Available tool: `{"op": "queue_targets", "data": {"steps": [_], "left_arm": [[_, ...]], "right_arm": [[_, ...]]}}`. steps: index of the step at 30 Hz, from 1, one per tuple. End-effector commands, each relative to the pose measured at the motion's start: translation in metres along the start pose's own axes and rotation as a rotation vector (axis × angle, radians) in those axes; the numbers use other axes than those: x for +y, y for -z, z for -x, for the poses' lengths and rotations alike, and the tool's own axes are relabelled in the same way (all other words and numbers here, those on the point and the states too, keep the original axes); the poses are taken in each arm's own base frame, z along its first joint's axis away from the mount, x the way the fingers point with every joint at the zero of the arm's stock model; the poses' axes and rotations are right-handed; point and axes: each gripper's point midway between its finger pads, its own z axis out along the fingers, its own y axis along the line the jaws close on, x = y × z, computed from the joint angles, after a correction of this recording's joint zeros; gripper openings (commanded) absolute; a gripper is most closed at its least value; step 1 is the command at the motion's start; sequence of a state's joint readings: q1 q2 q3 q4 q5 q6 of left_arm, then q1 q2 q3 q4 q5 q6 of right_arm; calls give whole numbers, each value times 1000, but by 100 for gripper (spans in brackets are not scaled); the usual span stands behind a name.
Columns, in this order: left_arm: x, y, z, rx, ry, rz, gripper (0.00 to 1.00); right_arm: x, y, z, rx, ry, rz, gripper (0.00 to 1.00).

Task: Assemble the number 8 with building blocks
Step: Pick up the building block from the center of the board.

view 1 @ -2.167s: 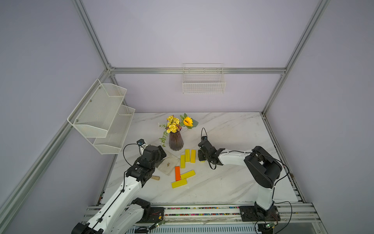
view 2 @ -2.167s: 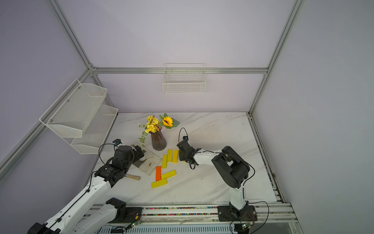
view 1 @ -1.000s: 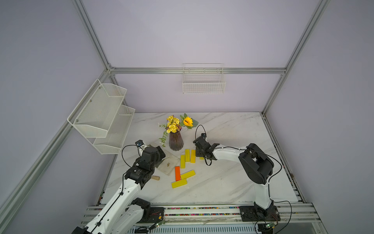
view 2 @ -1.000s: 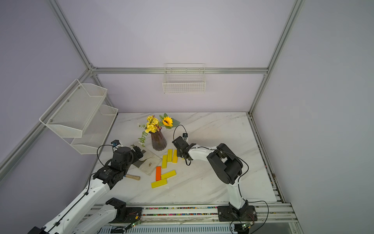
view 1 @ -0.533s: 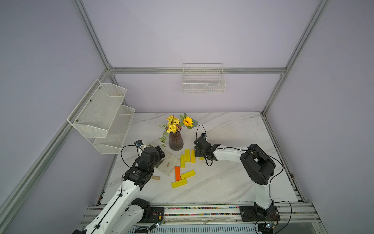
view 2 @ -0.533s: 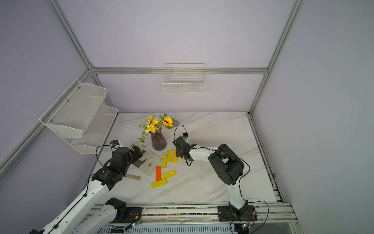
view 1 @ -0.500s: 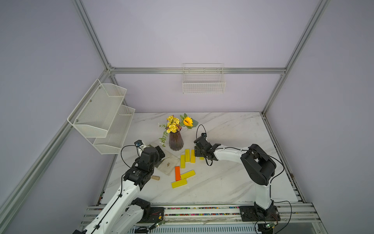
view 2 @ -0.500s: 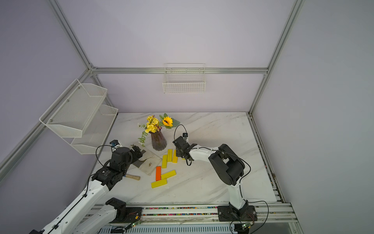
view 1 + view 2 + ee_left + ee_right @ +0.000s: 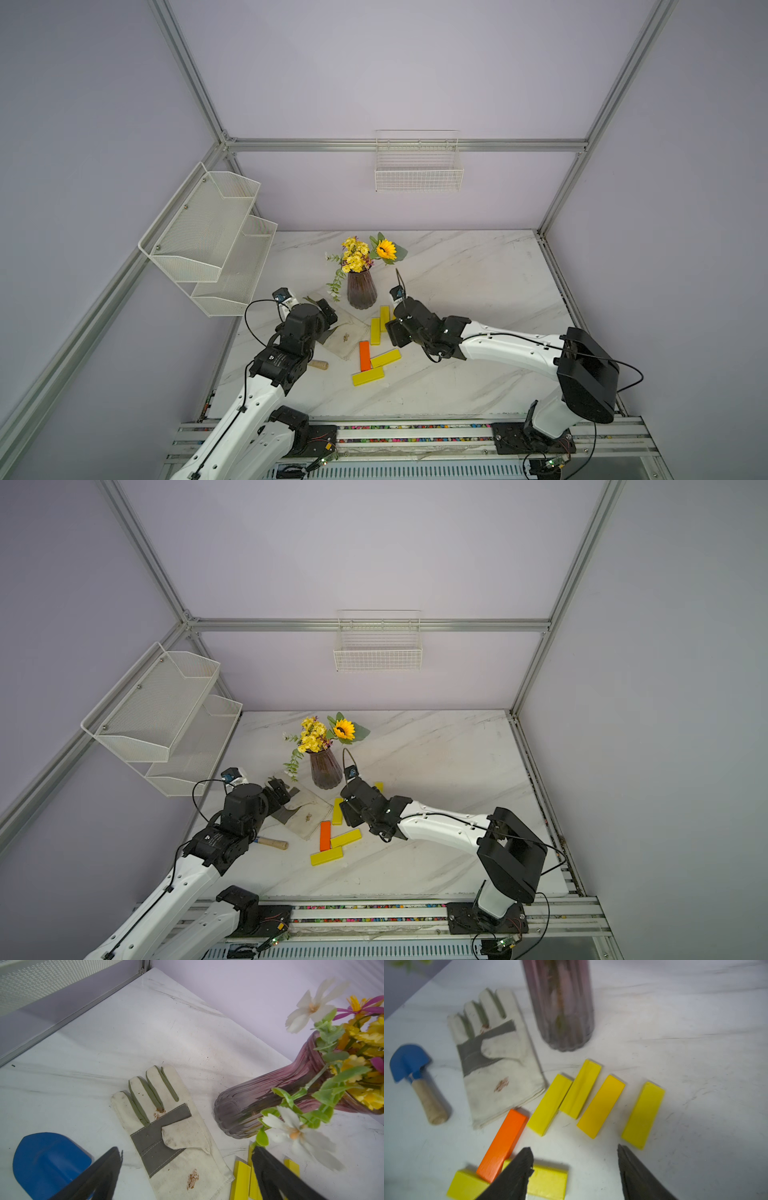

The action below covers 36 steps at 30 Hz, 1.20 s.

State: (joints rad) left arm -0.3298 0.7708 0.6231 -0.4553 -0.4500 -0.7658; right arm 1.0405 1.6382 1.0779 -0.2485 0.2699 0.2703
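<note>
No 8 yet: building blocks lie loose left of table centre, between vase and front edge. Jaws apart and empty on right gripper above them and left gripper nearer the left edge. Risk: bars touch, orange bar sits against a yellow one, so a grab drags neighbours, or the arm bumps the vase.

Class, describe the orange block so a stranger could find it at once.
Start at the purple vase on the marble table. A pale work glove lies near it, and the orange block lies beside the glove. It alone is orange among yellow bars.
</note>
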Motion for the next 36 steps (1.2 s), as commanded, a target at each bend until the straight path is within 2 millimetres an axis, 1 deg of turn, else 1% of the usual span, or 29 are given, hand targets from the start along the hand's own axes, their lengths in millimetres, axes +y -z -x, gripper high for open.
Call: {"op": "queue_targets", "data": {"steps": [1, 3, 5, 7, 8, 9, 11, 13, 16, 21, 24, 26, 29, 33, 36], "left_arm": [[1, 2, 0, -8, -10, -3, 100], [1, 3, 0, -9, -9, -7, 100], [1, 4, 0, -12, -8, -10, 100], [2, 5, 1, -18, -4, -14, 100], [2, 5, 1, -20, -5, -16, 100], [2, 6, 2, -23, -5, -18, 100], [1, 6, 2, -27, -5, -19, 100], [1, 6, 2, -29, -4, -22, 100], [0, 5, 1, -30, -1, -27, 100], [-1, 3, -1, -30, 4, -34, 100], [-1, 3, 0, -31, 7, -39, 100], [-2, 4, 1, -34, 9, -43, 100], [-3, 6, 4, -44, 10, -46, 100], [-3, 7, 7, -54, 15, -48, 100], [-3, 7, 6, -55, 17, -49, 100]], "right_arm": [[12, -10, -45, 137, 279, 39, 66], [15, -11, -47, 133, 370, 68, 62], [16, -5, -42, 82, 463, 86, 62], [22, 7, -39, 22, 570, 141, 63], [30, 17, -37, -20, 635, 196, 63], [32, 26, -36, -57, 700, 220, 64], [31, 36, -29, -131, 778, 229, 65], [31, 39, -28, -145, 830, 267, 65], [29, 26, -36, -91, 897, 298, 65], [26, -14, -61, 74, 986, 355, 63], [25, -28, -69, 120, 992, 399, 63], [23, -34, -72, 142, 993, 414, 63], [20, -38, -71, 154, 997, 421, 62], [21, -41, -70, 157, 1008, 444, 63], [22, -45, -75, 184, 1016, 464, 63]]}}
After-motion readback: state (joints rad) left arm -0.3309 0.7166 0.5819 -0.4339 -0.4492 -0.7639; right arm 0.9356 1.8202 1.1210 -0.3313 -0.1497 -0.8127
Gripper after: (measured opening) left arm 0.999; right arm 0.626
